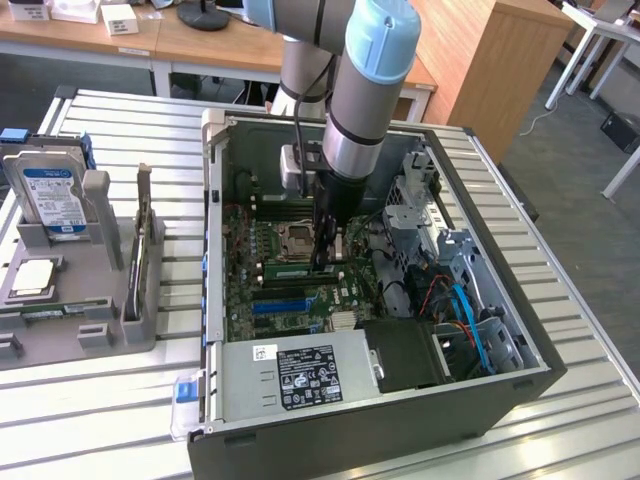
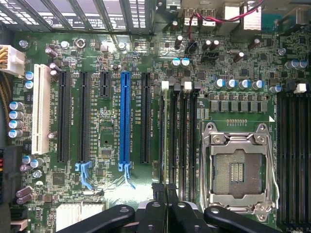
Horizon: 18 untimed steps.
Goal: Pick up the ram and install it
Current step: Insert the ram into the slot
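Edges: the computer case lay open side up on the slatted table, and my arm hung in through the opening. The side wall stood at the exterior view's left. The drive cage and the red and blue cables were at the exterior view's right. The power supply ran along the near edge.

Room: the free space was over the middle of the motherboard. Only low parts lay under me there, with the processor socket on one side and the blue slot and its dark neighbours on the other. The drive cage was the nearest tall thing, close beside my wrist.

Gripper: the fingertips were almost together, pinched on one end of the ram.

Ram: it stood on edge, low at the memory slots, between the socket and the blue slot. Its long axis ran parallel to the blue slot, from my fingers toward the exterior view's left. In the wrist view it showed edge-on as a thin strip in line with the slot. I could not tell whether it was fully seated.

Outside the case, at the exterior view's left, a grey fixture held a hard drive and a processor chip.
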Motion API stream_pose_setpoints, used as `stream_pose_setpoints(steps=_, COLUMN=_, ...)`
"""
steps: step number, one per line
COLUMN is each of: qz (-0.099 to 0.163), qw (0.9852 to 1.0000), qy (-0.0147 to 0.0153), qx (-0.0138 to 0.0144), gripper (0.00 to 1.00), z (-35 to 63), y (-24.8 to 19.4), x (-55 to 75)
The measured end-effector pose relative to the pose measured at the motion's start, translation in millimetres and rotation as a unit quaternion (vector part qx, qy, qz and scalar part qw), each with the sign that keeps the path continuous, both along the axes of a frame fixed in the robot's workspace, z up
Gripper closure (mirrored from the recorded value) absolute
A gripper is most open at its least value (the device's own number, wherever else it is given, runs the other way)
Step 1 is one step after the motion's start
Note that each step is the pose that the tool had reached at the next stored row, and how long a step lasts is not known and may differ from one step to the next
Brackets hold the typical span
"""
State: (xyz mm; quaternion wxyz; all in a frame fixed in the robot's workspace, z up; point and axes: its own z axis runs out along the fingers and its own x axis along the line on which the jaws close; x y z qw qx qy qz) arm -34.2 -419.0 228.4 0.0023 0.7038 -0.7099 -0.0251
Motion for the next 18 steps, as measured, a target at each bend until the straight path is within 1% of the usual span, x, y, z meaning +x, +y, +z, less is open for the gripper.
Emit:
stream_pose_setpoints(steps=8, qz=0.000, qw=1.0000, qy=0.0000, qx=0.0000, gripper=0.88, z=-3.3, y=0.0, x=0.0)
stream_pose_setpoints(steps=15, qz=0.000, qw=1.0000, qy=0.0000, qx=0.0000, gripper=0.87, z=-3.5, y=0.0, x=0.0)
stream_pose_setpoints(steps=17, qz=0.000, qw=1.0000, qy=0.0000, qx=0.0000, gripper=0.75, z=-3.5, y=0.0, x=0.0)
stream_pose_setpoints(steps=18, qz=0.000, qw=1.0000, qy=0.0000, qx=0.0000, gripper=0.75, z=-3.5, y=0.0, x=0.0)
